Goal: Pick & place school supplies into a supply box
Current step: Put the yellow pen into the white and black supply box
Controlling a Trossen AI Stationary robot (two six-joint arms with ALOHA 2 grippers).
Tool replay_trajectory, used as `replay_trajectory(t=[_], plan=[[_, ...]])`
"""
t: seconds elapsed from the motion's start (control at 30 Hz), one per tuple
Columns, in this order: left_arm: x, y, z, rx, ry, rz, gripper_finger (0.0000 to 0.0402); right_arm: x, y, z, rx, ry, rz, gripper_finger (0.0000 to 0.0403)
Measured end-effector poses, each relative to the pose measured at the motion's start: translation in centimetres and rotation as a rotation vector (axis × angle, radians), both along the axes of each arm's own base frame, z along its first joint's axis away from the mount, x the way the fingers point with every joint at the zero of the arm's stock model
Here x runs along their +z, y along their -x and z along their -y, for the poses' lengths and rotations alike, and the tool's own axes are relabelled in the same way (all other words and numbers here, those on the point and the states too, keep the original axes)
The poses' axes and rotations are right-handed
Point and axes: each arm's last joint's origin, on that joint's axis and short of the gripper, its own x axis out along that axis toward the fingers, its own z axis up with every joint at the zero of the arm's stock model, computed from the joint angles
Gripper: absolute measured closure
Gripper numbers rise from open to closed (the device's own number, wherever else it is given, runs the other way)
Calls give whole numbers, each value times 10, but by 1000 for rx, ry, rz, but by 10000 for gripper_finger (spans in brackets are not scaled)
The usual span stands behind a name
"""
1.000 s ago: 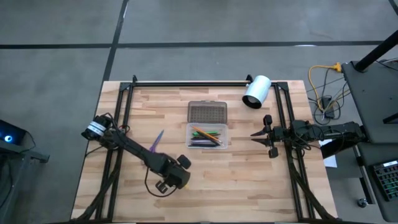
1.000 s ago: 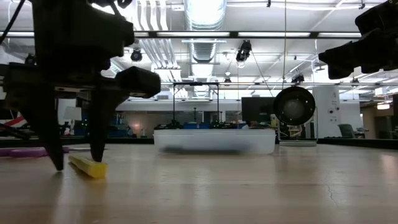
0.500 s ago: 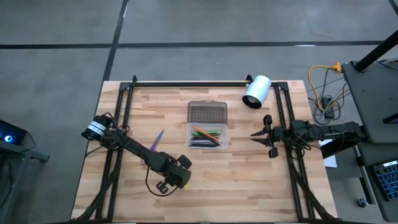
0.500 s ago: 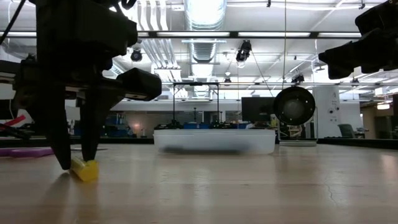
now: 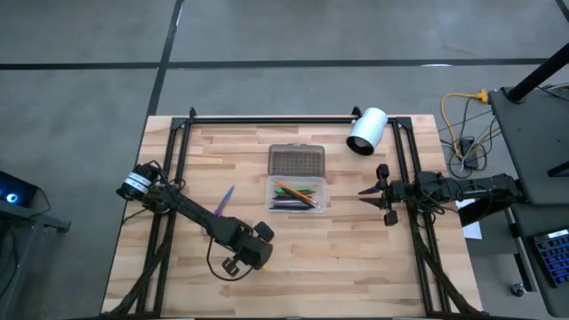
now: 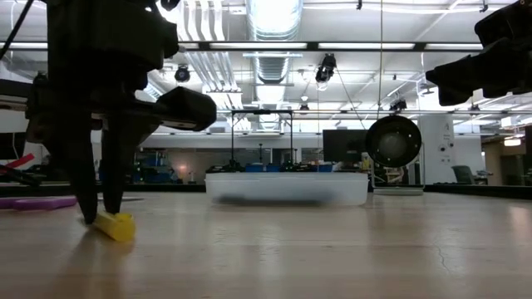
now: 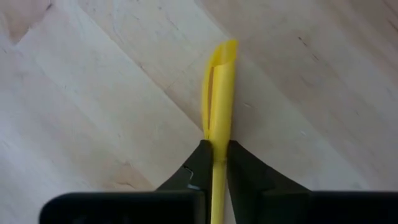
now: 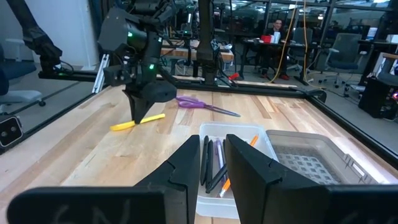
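A yellow pen [image 7: 219, 93] lies on the wooden table near its front edge, left of centre. My left gripper [image 5: 238, 265] points steeply down at the pen and is shut on it. The clear supply box [image 5: 298, 194] sits mid-table with several pens and pencils inside. Its dotted grey lid [image 5: 297, 160] lies open on the far side. Purple scissors [image 5: 224, 200] lie flat on the table left of the box. My right gripper [image 5: 380, 193] hovers level at the table's right side, open with nothing between its fingers. My left gripper pinches the yellow pen's shaft [image 7: 216, 138] between its two fingers [image 7: 196, 163], around the pen's middle as the right wrist view shows it [image 8: 144, 119]. The fingers come from above, slanting steeply down, one on each side of the pen. The pen lies on the table [image 6: 115, 226].
A white cylinder [image 5: 366, 131] lies at the far right of the table. Black frame rails [image 5: 174, 169] run along the left, right and far sides. Bare wood lies between the yellow pen and the box.
My left gripper has stayed in place and shut: its fingers, which stood wide on either side of the yellow pen, have come together and taken hold of it. The pen remains on the table.
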Motion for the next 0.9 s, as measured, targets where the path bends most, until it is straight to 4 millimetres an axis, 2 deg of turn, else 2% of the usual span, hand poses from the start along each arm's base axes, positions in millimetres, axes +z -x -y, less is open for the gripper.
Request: replay_trajectory(t=[0.37, 0.8, 0.9], plan=[[5, -1, 1, 36, 10, -16, 401, 0, 0, 0, 0, 0, 0, 335], [5, -2, 1, 63, 22, -13, 397, 0, 0, 0, 0, 0, 0, 335], [5, -2, 1, 64, 23, -11, 385, 0, 0, 0, 0, 0, 0, 335]])
